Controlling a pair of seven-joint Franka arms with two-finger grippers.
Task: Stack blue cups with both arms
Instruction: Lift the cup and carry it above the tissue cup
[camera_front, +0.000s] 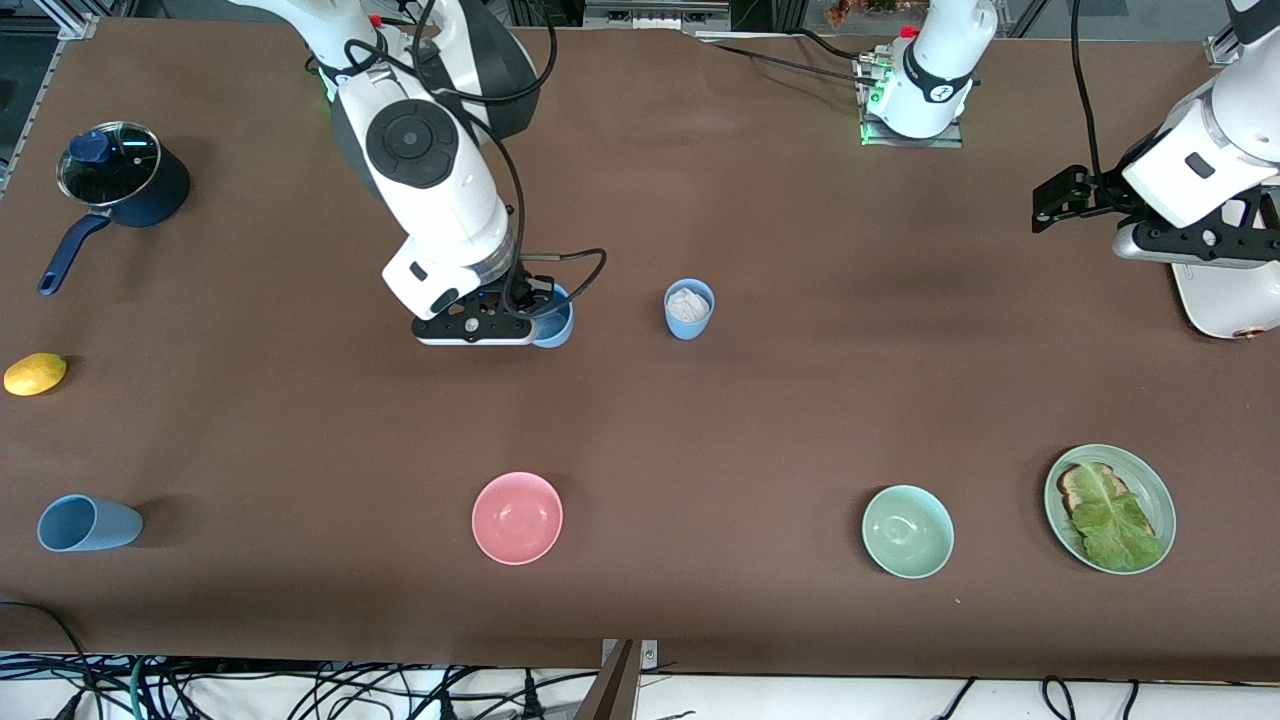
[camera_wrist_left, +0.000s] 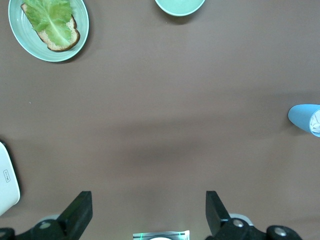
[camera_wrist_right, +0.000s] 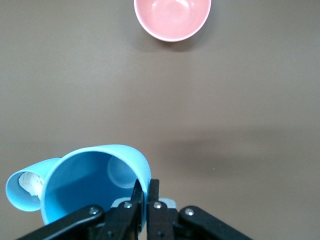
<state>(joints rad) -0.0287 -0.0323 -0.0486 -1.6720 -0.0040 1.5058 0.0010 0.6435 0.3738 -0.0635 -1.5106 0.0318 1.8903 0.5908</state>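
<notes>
My right gripper is shut on the rim of an upright blue cup, one finger inside the wall and one outside. That cup is lifted clear of the table. Beside it, toward the left arm's end, stands a second blue cup with something white and crumpled inside. A third blue cup lies on its side near the front edge at the right arm's end. My left gripper waits open and empty over bare table at the left arm's end.
A pink bowl, a mint bowl and a green plate with toast and lettuce line the front. A dark-blue lidded saucepan and a lemon sit at the right arm's end.
</notes>
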